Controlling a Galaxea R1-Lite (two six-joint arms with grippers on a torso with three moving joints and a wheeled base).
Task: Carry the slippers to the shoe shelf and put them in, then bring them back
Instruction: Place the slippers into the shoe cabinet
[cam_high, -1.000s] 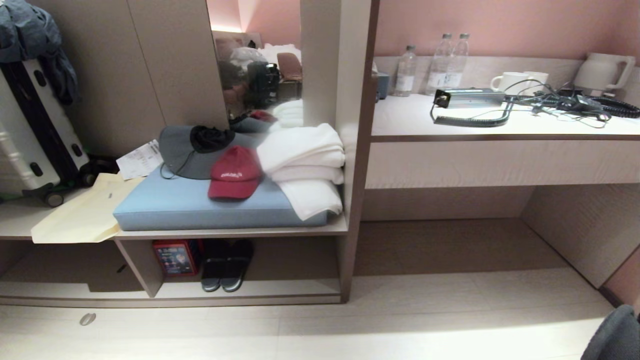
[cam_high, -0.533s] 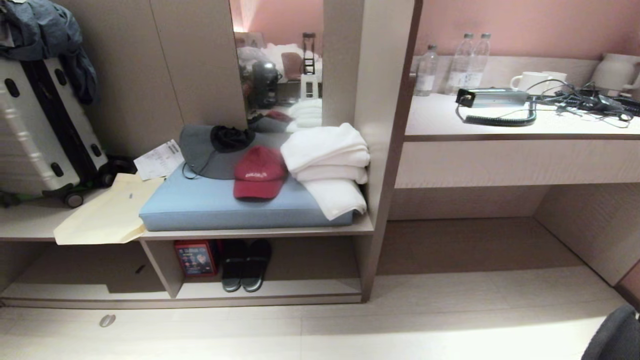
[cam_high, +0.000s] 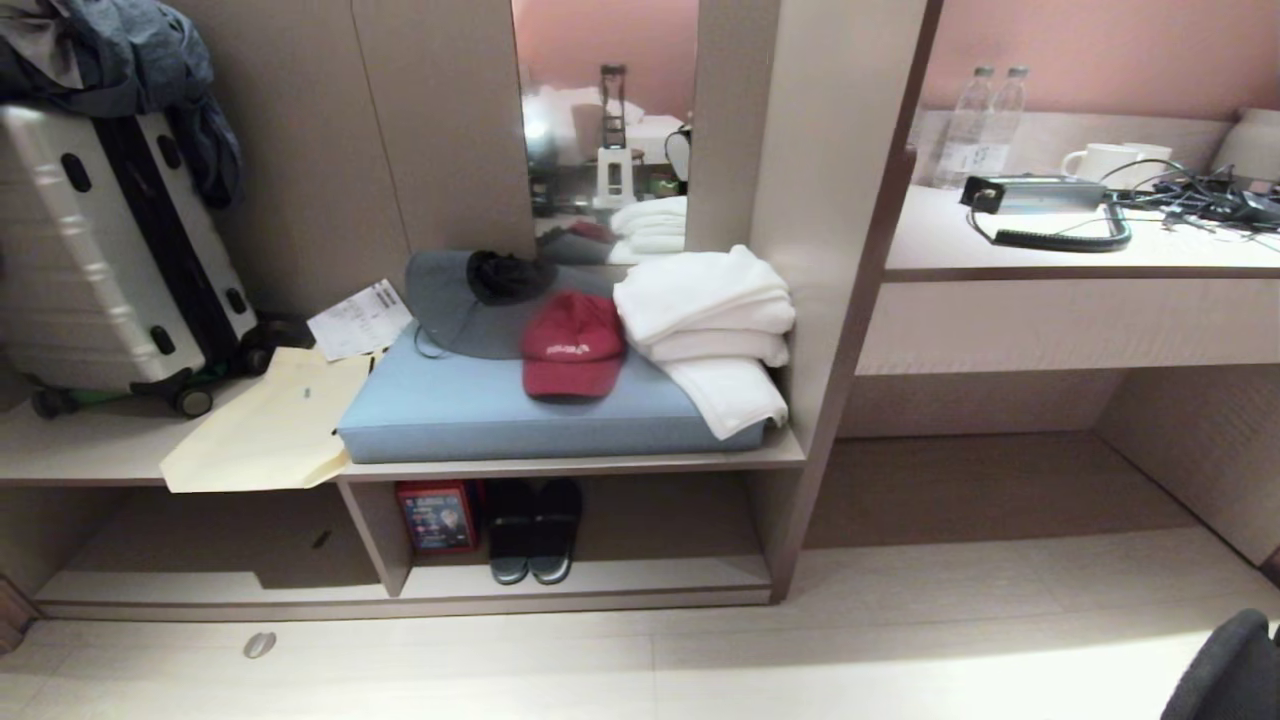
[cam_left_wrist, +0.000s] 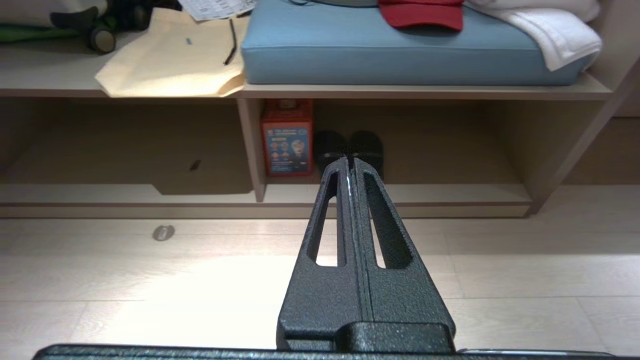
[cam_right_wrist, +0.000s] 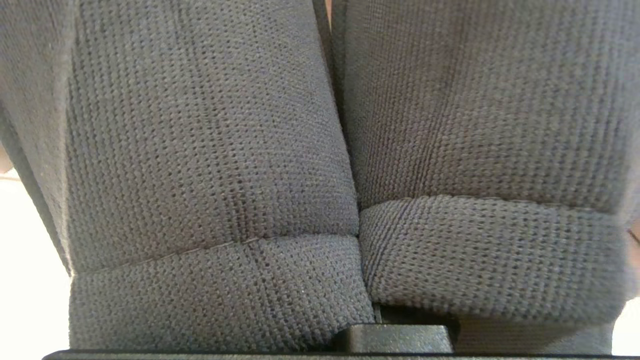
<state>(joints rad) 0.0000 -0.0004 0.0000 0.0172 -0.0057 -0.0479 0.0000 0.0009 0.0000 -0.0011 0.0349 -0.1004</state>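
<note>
The slippers (cam_right_wrist: 320, 165) fill the right wrist view: two dark grey woven toe bands pressed side by side. My right gripper is shut on them, its fingers hidden under the fabric. In the head view they show as a dark shape (cam_high: 1228, 672) at the bottom right corner. The shoe shelf (cam_high: 600, 592) is the low pale-wood cubby ahead, split by an upright divider (cam_high: 382, 540). My left gripper (cam_left_wrist: 348, 160) is shut and holds nothing; it points steeply down over the floor in front of the shelf.
Another dark pair (cam_high: 533, 530) and a red box (cam_high: 436, 516) stand in the right compartment. Above lie a blue cushion (cam_high: 520, 415), red cap (cam_high: 573, 345), white towels (cam_high: 715, 330), a paper bag (cam_high: 265, 435) and a suitcase (cam_high: 110, 250). A desk (cam_high: 1080, 255) stands to the right.
The whole head picture has shifted to the right, so the camera has moved leftward; the shelf now sits nearer the middle. Neither arm shows any motion of its own.
</note>
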